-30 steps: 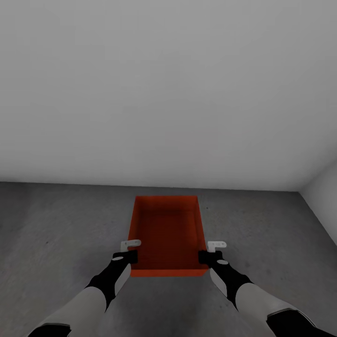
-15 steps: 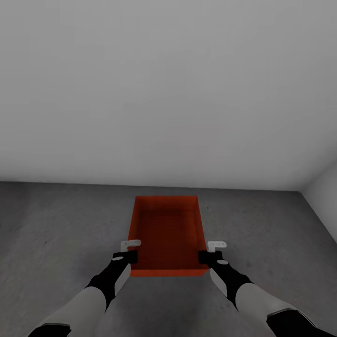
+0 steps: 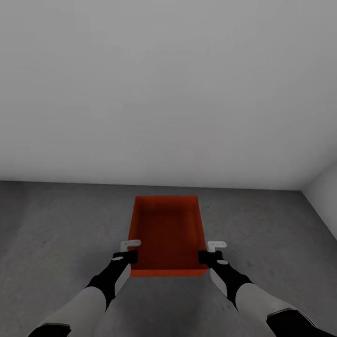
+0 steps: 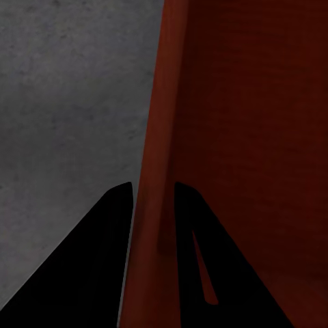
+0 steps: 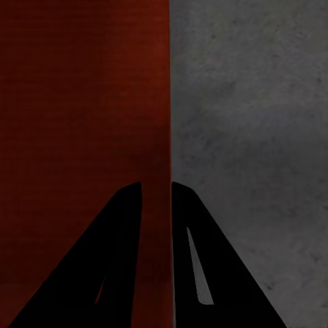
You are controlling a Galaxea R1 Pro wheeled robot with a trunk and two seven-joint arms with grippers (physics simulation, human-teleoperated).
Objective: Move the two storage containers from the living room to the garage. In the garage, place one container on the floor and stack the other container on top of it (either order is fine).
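Note:
An orange-red storage container (image 3: 166, 234) sits low in the head view, open side up, over the garage's dark grey concrete floor (image 3: 56, 234). My left gripper (image 3: 130, 255) is shut on its left wall near the front corner. On the opposite wall, my right gripper (image 3: 206, 255) is shut in the same way. The left wrist view has the red wall (image 4: 225, 102) running between the fingers of the left gripper (image 4: 154, 198). In the right wrist view the thin wall edge (image 5: 82, 102) is pinched by the right gripper (image 5: 156, 195). Whether the bin rests on the floor I cannot tell.
A plain white-grey wall (image 3: 168, 93) rises just behind the container. A second wall (image 3: 323, 192) meets it at a corner on the right. Bare concrete (image 5: 253, 137) lies on both sides of the bin.

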